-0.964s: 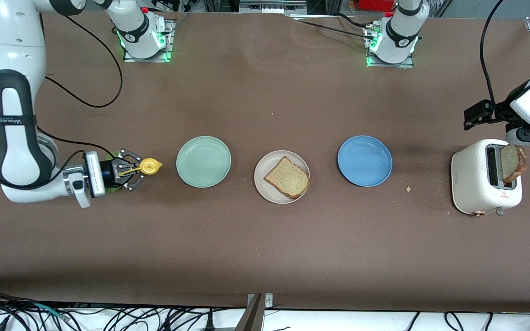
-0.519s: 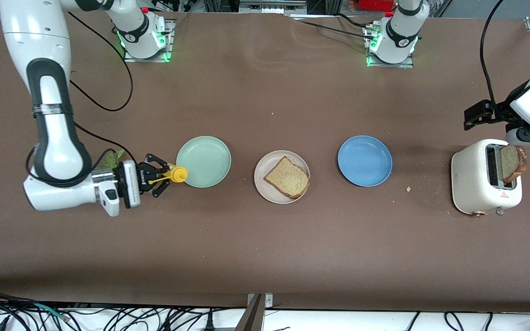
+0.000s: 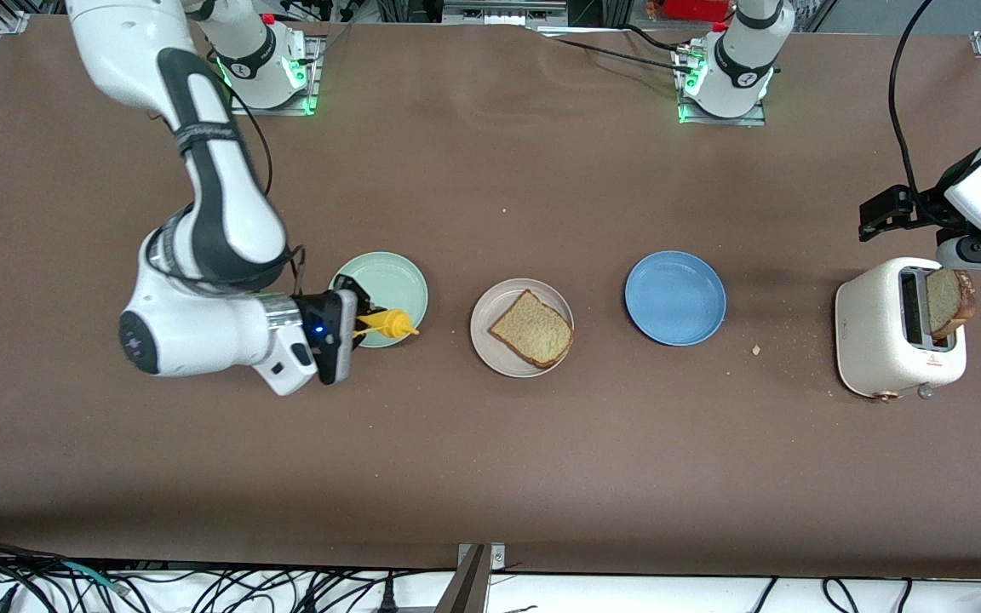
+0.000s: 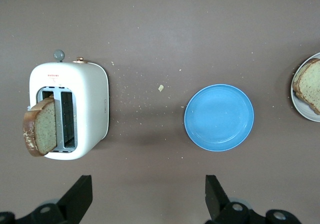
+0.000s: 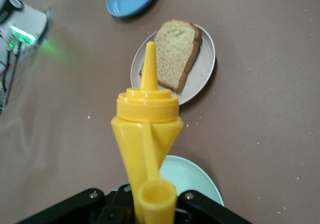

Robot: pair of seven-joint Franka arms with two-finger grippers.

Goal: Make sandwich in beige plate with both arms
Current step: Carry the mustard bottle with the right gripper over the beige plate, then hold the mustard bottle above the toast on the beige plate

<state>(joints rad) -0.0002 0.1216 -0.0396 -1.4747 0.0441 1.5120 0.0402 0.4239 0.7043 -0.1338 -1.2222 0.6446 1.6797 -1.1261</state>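
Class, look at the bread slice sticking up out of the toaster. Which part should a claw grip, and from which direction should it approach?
Grip the exposed upper half of the toasted bread slice, pinching across its two flat faces. It stands on edge, leaning in a slot of the white toaster, so coming from above and lifting up along the slot is probably best. The open left claw hangs over the table beside the toaster.

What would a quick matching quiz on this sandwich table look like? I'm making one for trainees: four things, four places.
Things:
1. yellow squeeze bottle
2. bread slice
3. second bread slice
4. blue plate

Places:
A. between the beige plate and the toaster
B. sticking out of the toaster slot
C. in the right gripper, over the mint-green plate
D. on the beige plate

Pairs: 1-C, 2-D, 3-B, 4-A
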